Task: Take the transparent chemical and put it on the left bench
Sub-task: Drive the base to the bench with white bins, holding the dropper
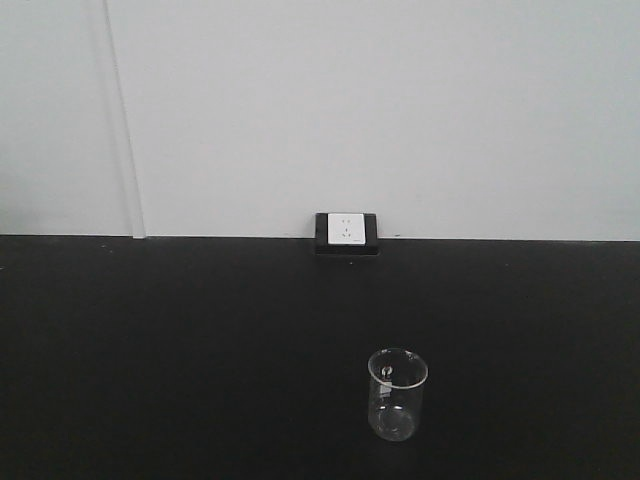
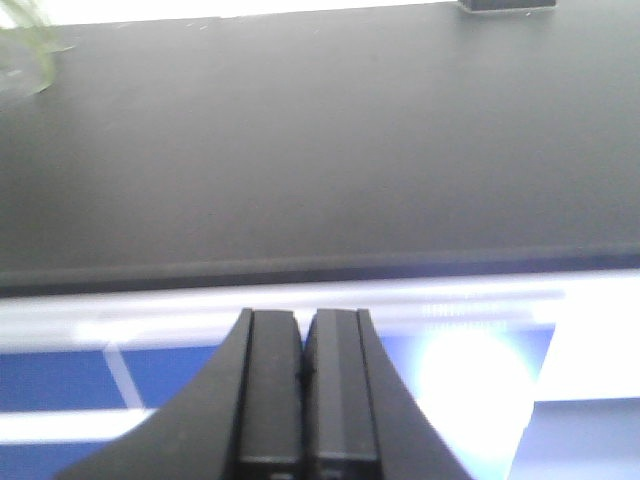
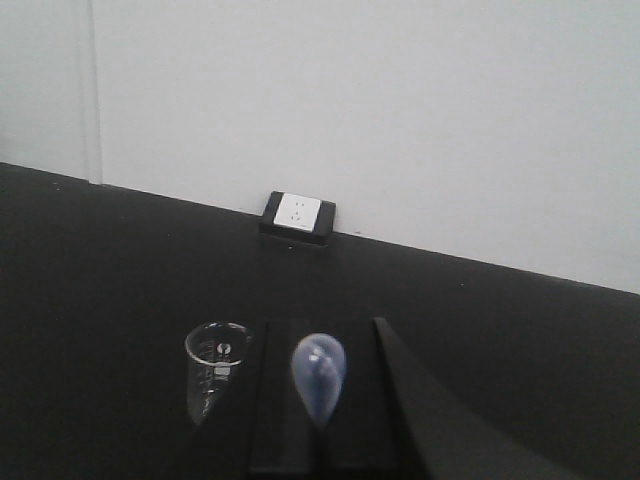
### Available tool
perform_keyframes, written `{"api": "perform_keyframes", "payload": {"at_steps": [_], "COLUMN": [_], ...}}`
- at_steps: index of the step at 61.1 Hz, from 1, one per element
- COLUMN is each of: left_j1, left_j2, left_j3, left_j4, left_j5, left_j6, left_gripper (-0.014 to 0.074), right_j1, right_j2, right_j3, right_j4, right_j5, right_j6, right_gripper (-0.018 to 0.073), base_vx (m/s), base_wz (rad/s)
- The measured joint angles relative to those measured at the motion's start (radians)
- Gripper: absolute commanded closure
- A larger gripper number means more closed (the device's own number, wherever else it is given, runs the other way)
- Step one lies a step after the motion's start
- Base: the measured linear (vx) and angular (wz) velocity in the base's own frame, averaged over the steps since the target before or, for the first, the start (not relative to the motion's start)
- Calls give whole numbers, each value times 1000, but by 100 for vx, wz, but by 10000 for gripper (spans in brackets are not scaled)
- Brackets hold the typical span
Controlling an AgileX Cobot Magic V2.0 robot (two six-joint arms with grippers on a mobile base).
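— Where did the transparent chemical (image 1: 397, 394) stand?

— On the black bench (image 1: 150, 350), out in front of the wall socket (image 1: 347, 232) and slightly to its right. It was upright, long axis vertical, mouth up.

— And from the grippers?

— Just left of the right gripper (image 3: 320, 335), beside its fingers, not between them. Those fingers looked pressed together on nothing. The left gripper (image 2: 303, 325) was likewise closed and empty, off the bench edge farthest from the socket. Its view showed no transparent chemical. I judged the right arm nearer; it would need to open and shift left.

— Any writing?

— Faint graduation marks on the glass, too small to read. The socket showed no brand.
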Motion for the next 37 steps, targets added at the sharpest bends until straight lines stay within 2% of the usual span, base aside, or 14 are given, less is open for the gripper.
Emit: {"api": "perform_keyframes", "payload": {"at_steps": [17, 37], "left_j1": [0, 0], "left_j2": [0, 0], "left_j3": [0, 0], "left_j4": [0, 0], "left_j5": [0, 0], "left_j6": [0, 0], "left_gripper": [600, 600], "right_j1": [0, 0], "right_j2": [0, 0], "right_j3": [0, 0], "right_j4": [0, 0], "right_j5": [0, 0], "right_j6": [0, 0], "right_gripper": [559, 559], "base_vx": [-31, -30], "base_wz": [30, 53]}}
